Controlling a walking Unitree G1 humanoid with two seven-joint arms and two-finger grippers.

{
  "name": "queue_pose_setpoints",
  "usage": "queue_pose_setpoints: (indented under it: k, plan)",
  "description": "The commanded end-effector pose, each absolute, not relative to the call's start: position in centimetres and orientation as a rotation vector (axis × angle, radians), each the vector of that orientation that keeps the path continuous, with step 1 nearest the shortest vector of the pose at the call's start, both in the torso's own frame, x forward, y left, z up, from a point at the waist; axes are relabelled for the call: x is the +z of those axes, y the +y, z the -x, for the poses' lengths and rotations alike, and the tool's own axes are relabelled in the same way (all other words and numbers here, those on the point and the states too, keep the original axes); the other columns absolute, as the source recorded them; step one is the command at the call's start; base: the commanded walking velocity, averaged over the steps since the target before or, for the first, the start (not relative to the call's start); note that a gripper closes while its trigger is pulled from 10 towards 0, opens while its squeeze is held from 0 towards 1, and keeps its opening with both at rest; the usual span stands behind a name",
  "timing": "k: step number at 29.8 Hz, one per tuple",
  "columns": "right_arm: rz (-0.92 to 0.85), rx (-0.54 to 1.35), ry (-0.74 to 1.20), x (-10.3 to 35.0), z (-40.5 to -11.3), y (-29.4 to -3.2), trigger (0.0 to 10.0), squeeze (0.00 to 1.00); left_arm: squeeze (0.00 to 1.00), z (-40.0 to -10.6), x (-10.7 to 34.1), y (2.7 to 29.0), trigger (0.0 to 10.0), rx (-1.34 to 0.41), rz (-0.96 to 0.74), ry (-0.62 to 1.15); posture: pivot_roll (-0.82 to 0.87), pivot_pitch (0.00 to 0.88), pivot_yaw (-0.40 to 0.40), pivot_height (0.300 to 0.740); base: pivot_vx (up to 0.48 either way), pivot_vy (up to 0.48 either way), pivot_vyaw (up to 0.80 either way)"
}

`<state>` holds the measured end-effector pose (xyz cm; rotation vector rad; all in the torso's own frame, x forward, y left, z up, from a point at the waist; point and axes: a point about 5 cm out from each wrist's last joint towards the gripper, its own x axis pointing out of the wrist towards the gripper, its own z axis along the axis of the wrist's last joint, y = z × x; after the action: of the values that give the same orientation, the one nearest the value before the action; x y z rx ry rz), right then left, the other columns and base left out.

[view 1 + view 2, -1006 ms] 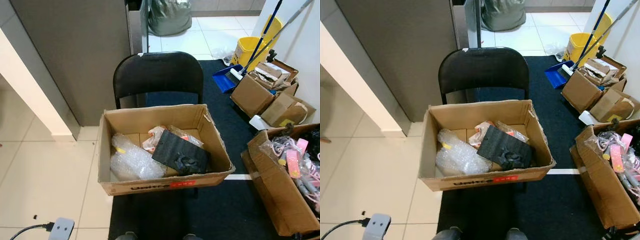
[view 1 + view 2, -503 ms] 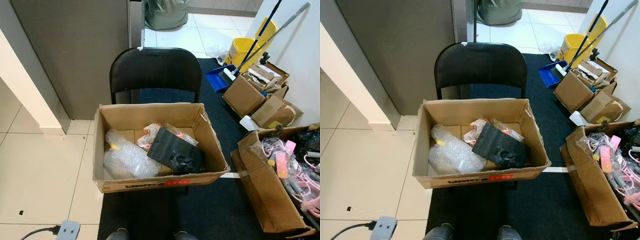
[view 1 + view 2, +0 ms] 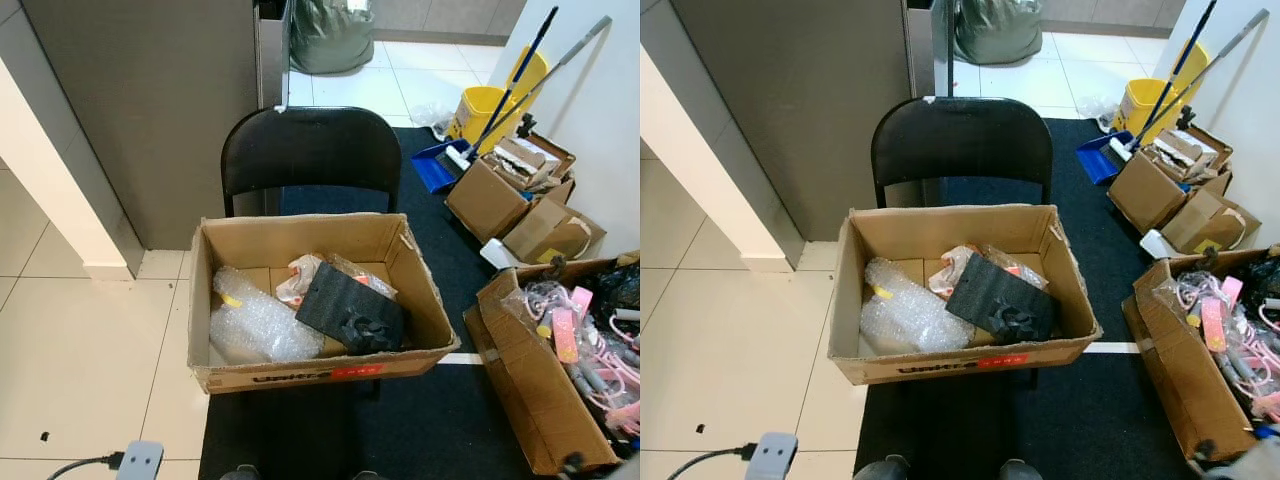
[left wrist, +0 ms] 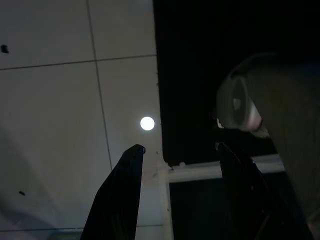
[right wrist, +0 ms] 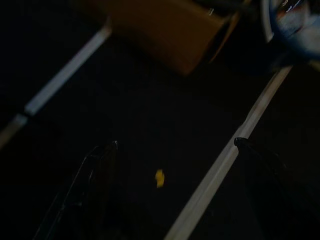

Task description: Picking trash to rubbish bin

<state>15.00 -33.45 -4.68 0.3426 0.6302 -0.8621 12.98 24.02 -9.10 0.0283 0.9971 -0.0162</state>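
An open cardboard box (image 3: 318, 372) rests on the seat of a black chair (image 3: 310, 150) straight ahead. Inside it lie a wad of bubble wrap (image 3: 255, 325) on the left, a black foam slab (image 3: 350, 308) on the right, and crumpled plastic wrappers (image 3: 305, 275) behind them. My left gripper (image 4: 178, 147) hangs open over the edge where pale floor tile meets the black mat, with nothing between its fingers. My right gripper (image 5: 177, 143) hangs open over the dark mat, above a small yellow scrap (image 5: 159, 177).
To the right stands an open box of pink items (image 3: 540, 390), with more cardboard boxes (image 3: 490, 195), a blue dustpan (image 3: 435, 165) and a yellow mop bucket (image 3: 480, 105) behind it. A grey wall (image 3: 150, 100) rises at left. Part of my left arm hangs over the tiles.
The camera has shifted a little, so the box and chair sit slightly differently in the picture. Nothing in the box has moved.
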Motion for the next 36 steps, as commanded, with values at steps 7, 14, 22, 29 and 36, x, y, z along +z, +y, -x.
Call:
queue_pose_setpoints:
  k: [7, 14, 22, 29, 36]
  plan:
    - [-0.277, -0.668, 0.725, -5.5, -17.5, -30.1, 10.0, 0.0, 0.0, -10.7, -10.1, 23.4, 10.0, 0.015, -0.013, 1.095, 0.01, 0.14, -0.071, 0.74, 0.0, 0.0, 0.0]
    - [-0.243, -0.638, 0.717, -4.8, -18.6, -30.2, 10.0, 0.0, 0.0, -9.8, -10.3, 23.6, 10.0, 0.039, -0.015, 1.111, 0.02, 0.142, -0.105, 0.74, 0.0, 0.0, 0.0]
    - [-0.21, -0.621, 0.76, -5.3, -17.6, -30.3, 10.0, 0.0, 0.0, -9.6, -10.2, 24.1, 10.0, 0.07, -0.03, 1.103, 0.03, 0.153, -0.124, 0.74, 0.0, 0.0, 0.0]
    - [-0.199, -0.626, 0.776, -5.6, -16.9, -30.5, 10.0, 0.0, 0.0, -9.1, -10.4, 23.8, 10.0, 0.066, -0.035, 1.117, 0.02, 0.162, -0.132, 0.74, 0.0, 0.0, 0.0]
    - [-0.186, -0.625, 0.8, -5.8, -16.3, -30.6, 10.0, 0.0, 0.0, -8.8, -10.5, 23.6, 10.0, 0.059, -0.034, 1.129, 0.02, 0.162, -0.132, 0.74, 0.0, 0.0, 0.0]
